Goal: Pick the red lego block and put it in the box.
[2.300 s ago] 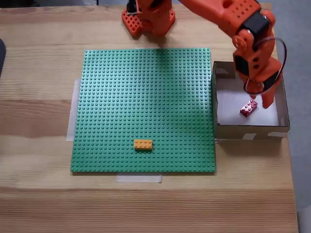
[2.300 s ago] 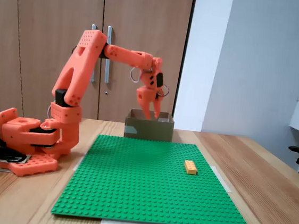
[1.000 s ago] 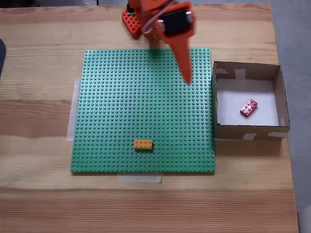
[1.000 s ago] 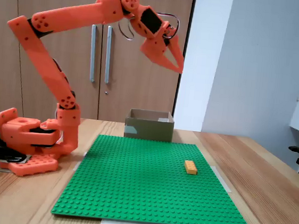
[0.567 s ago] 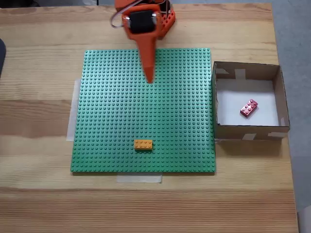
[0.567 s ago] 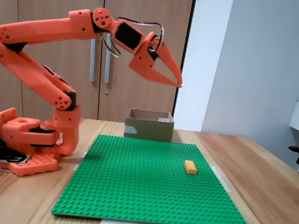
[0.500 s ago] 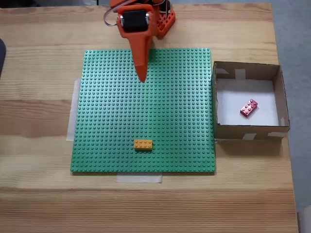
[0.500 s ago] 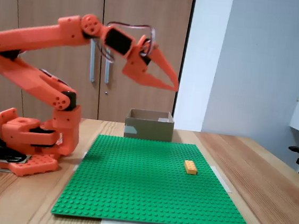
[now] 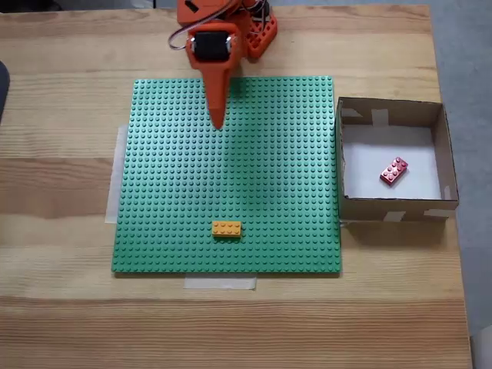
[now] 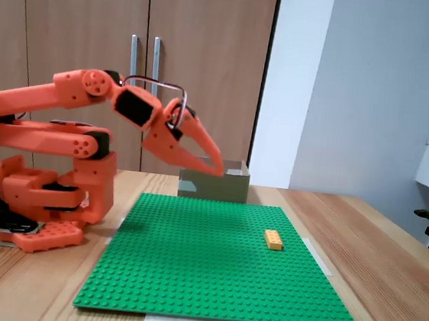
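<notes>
The red lego block (image 9: 393, 171) lies tilted on the white floor of the box (image 9: 392, 207), to the right of the green baseplate in a fixed view from above. In a fixed view from the side the box (image 10: 231, 187) stands behind the plate and its walls hide the block. My gripper (image 9: 217, 123) is far from the box, hanging over the back part of the plate. From the side my gripper (image 10: 217, 171) points down and to the right, its fingertips together with nothing between them.
A yellow-orange brick (image 9: 226, 227) sits on the green baseplate (image 9: 169, 192) near its front edge, and also shows from the side as the brick (image 10: 273, 239). The arm's orange base (image 10: 42, 196) stands behind the plate. Wooden cabinet doors are behind the table.
The arm has left the box, swung across to the back middle of the plate, and now hangs well above it. The red block stays lying in the box.
</notes>
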Motion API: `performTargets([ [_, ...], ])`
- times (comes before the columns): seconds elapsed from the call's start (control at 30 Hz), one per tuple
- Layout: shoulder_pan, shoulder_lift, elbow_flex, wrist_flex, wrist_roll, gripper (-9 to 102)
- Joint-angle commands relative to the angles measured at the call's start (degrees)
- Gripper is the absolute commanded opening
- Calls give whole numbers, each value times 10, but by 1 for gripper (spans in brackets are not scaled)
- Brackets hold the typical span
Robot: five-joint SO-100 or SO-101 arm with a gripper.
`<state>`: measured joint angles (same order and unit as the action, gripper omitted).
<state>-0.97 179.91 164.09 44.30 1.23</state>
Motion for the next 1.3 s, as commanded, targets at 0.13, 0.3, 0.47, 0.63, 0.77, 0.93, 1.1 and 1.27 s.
performTargets([
  [0.13,15,17,55,-39,-18,-1],
  [0.3,23,28,87,-36,-23,-1],
  [0.47,24,42,119,-46,-27,-1],
  [0.63,25,62,145,-49,-33,-1],
  [0.77,24,69,151,-44,-30,-1],
  [0.93,23,70,160,-45,-38,-1],
  [1.1,21,70,178,-49,-35,-1],
  [1.27,19,70,180,-41,-26,-1],
])
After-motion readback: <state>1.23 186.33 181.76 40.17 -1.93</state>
